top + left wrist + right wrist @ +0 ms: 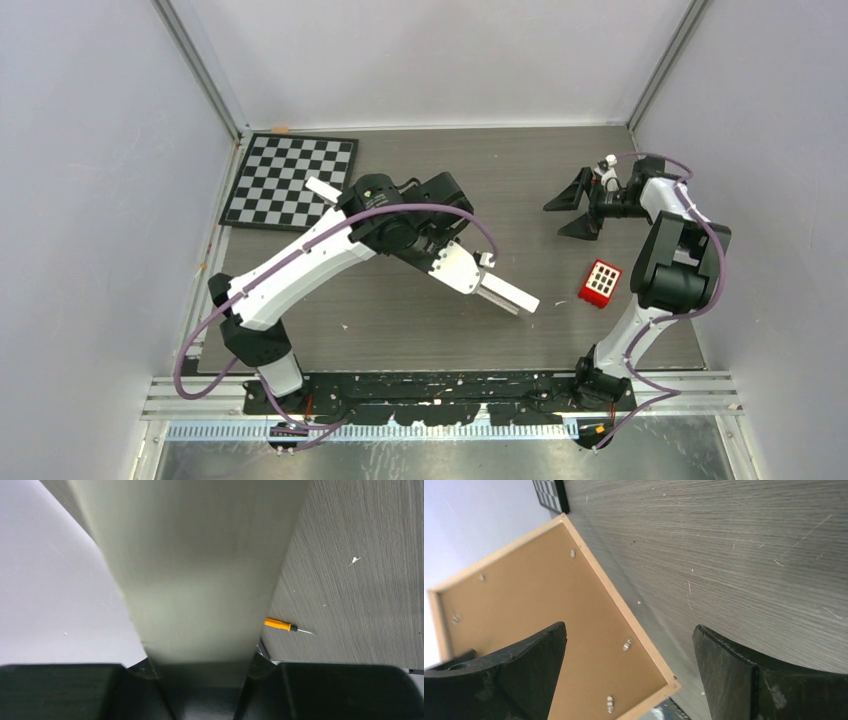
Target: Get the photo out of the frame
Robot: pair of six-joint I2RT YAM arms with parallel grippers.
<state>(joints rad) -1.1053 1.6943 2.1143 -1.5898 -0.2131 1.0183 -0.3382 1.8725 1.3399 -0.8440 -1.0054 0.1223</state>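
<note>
Where the left pincer point(487, 283) clamps shut on the frame point(534, 580), the top view shows that frame only edge-on. It is a white strip running from 10 to 4 o'clock, its middle hidden under the arm. The right pincer point(562, 213) gapes wide, well apart at 2 o'clock, facing the frame's brown back. The photo cannot be seen; the left wrist view gives only a pale blur.

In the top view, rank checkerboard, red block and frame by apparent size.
Checkerboard largest. Frame versus red block unsure: the frame is edge-on, a long thin strip partly hidden by the left arm.
</note>
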